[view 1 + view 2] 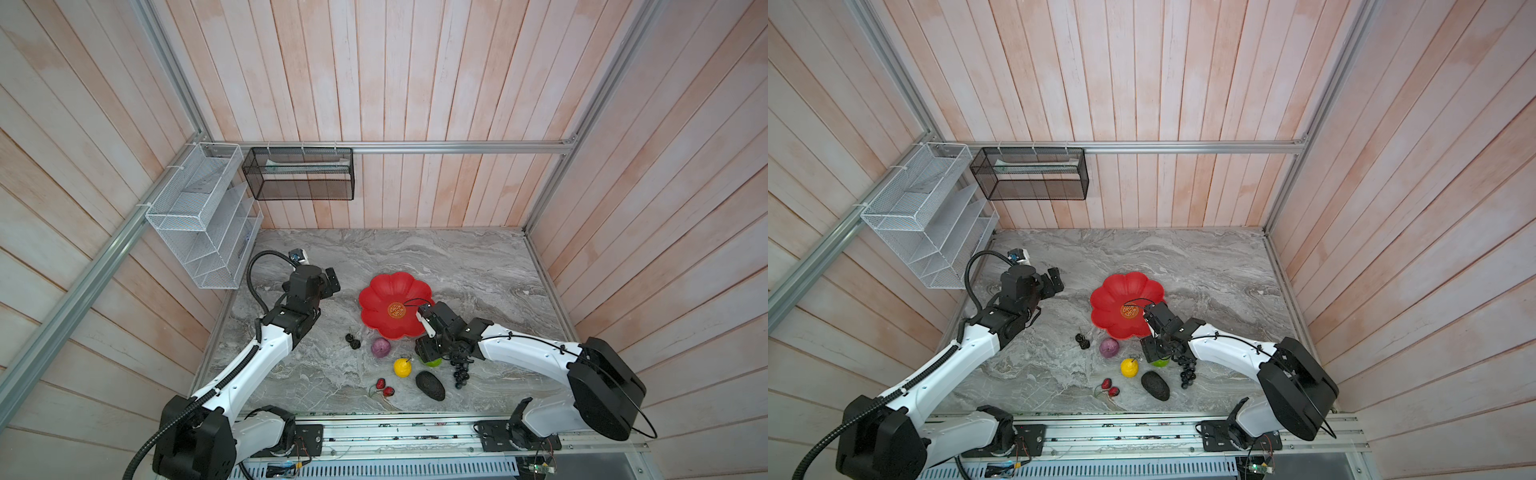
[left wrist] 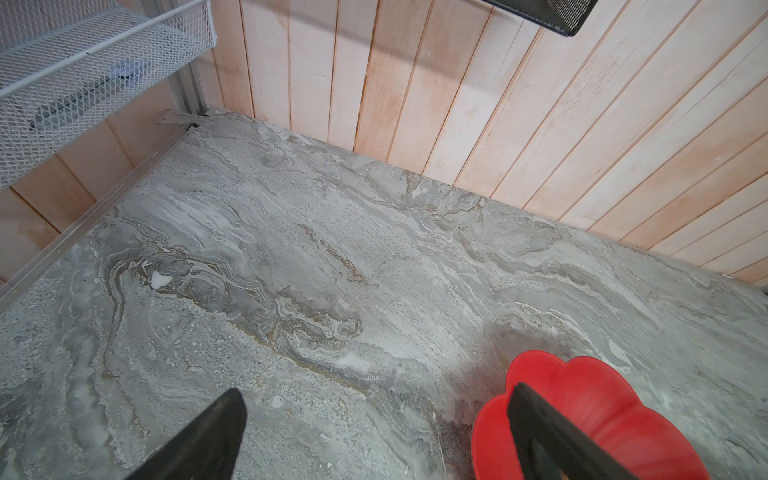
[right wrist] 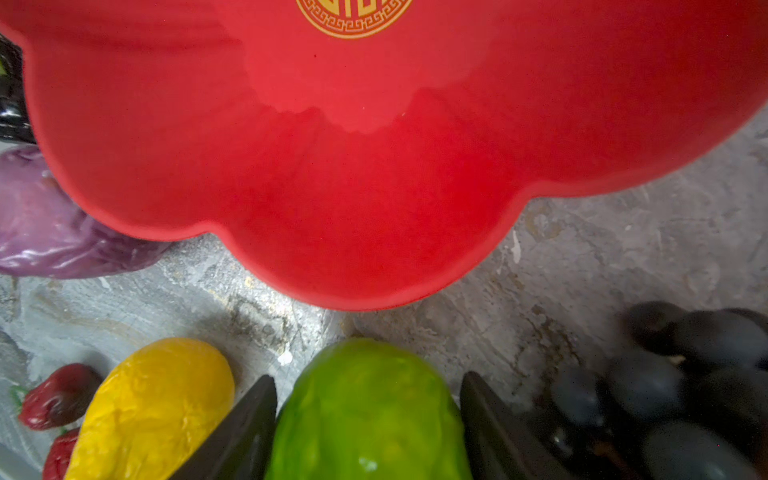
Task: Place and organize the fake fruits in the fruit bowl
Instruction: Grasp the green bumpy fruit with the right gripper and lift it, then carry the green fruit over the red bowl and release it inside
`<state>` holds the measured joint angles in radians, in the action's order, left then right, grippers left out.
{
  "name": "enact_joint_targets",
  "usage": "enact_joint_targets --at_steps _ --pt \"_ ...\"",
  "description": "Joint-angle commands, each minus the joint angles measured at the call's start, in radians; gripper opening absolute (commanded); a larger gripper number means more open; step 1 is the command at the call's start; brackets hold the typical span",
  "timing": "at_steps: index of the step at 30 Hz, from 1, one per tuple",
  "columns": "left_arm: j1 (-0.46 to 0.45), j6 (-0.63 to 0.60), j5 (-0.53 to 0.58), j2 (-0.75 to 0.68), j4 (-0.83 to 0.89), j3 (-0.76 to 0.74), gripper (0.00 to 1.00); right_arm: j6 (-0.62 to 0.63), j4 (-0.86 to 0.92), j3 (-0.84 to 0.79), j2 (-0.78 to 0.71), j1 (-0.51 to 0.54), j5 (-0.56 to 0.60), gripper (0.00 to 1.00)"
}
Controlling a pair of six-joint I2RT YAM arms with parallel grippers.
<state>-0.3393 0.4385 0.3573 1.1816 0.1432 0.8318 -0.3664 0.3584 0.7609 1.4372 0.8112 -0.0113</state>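
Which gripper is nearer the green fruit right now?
Right. The right gripper flanks the green fruit with its fingers; the left gripper hovers open well away, beyond the red bowl.

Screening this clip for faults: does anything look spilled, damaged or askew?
Nothing stands out. The fruit bowl sits upright and empty, the fake fruits lie loose on the table beside it, and the right gripper straddles the green fruit.

Lemon point(image 3: 158, 407), grape bunch point(image 3: 685, 386) close beside green ball point(image 3: 370, 411); red bowl right behind.
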Motion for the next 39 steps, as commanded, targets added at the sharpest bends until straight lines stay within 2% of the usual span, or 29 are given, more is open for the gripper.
enact_joint_targets --at_steps 1,4,8,13,15,18,23,28,32,39 --pt "0.009 0.008 0.020 -0.026 0.008 -0.020 1.00 -0.005 -0.003 -0.035 0.013 0.005 -0.034 0.70" --pt "0.011 0.008 0.019 -0.035 0.007 -0.023 1.00 -0.002 0.002 -0.047 0.002 0.006 -0.041 0.76" --pt "0.014 0.016 0.014 -0.040 0.007 -0.028 1.00 0.001 0.016 -0.058 -0.004 0.006 -0.051 0.76" --pt "0.013 0.029 0.012 -0.044 0.007 -0.034 1.00 0.000 0.016 -0.067 -0.013 0.005 -0.051 0.64" --pt "0.014 0.031 0.012 -0.046 0.008 -0.031 1.00 0.003 0.020 -0.066 -0.029 0.006 -0.049 0.55" --pt "0.014 0.031 0.015 -0.048 0.013 -0.025 1.00 -0.001 0.043 -0.049 -0.073 0.004 -0.055 0.47" --pt "0.014 0.031 0.011 -0.042 0.028 -0.008 1.00 -0.029 0.131 0.041 -0.168 -0.033 -0.072 0.44" --pt "0.016 0.044 -0.032 -0.017 0.081 0.023 1.00 -0.004 0.134 0.166 -0.211 -0.136 -0.125 0.44" --pt "0.016 0.045 -0.033 -0.008 0.123 0.047 1.00 0.044 0.078 0.293 -0.096 -0.246 -0.202 0.44" --pt "0.016 0.069 -0.016 0.013 0.262 0.097 1.00 0.156 -0.037 0.506 0.206 -0.263 -0.244 0.45"
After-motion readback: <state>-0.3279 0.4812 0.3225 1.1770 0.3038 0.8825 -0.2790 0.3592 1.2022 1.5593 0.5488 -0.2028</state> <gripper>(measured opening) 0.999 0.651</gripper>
